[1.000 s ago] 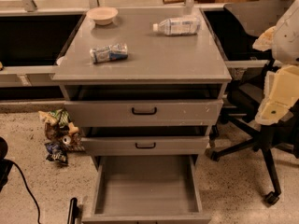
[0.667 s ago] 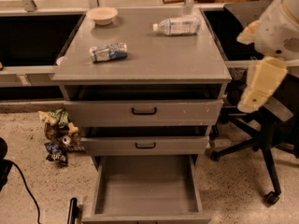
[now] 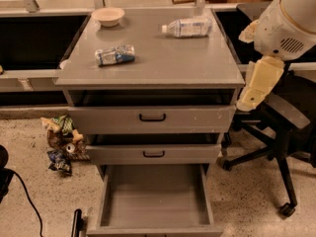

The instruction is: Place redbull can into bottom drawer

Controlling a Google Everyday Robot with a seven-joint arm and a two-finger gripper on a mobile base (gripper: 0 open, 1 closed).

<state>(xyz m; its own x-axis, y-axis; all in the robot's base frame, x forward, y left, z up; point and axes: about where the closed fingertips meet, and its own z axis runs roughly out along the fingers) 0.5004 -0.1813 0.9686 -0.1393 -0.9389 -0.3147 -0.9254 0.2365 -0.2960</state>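
The redbull can, silver and blue, lies on its side on the grey cabinet top, left of middle. The bottom drawer is pulled fully out and shows a plain grey inside with nothing in it. My white arm comes in from the upper right. Its cream-coloured gripper hangs down beside the cabinet's right edge, well above the height of its top. It is well to the right of the can and holds nothing that I can see.
A clear plastic bottle lies at the back right of the top and a pale bowl at the back left. Two upper drawers stand slightly ajar. A black office chair is on the right. Wrappers lie on the floor at left.
My arm has swung in from the far right edge toward the cabinet's right side and the gripper now hangs closer to the cabinet. The can, bottle and drawers have not moved.
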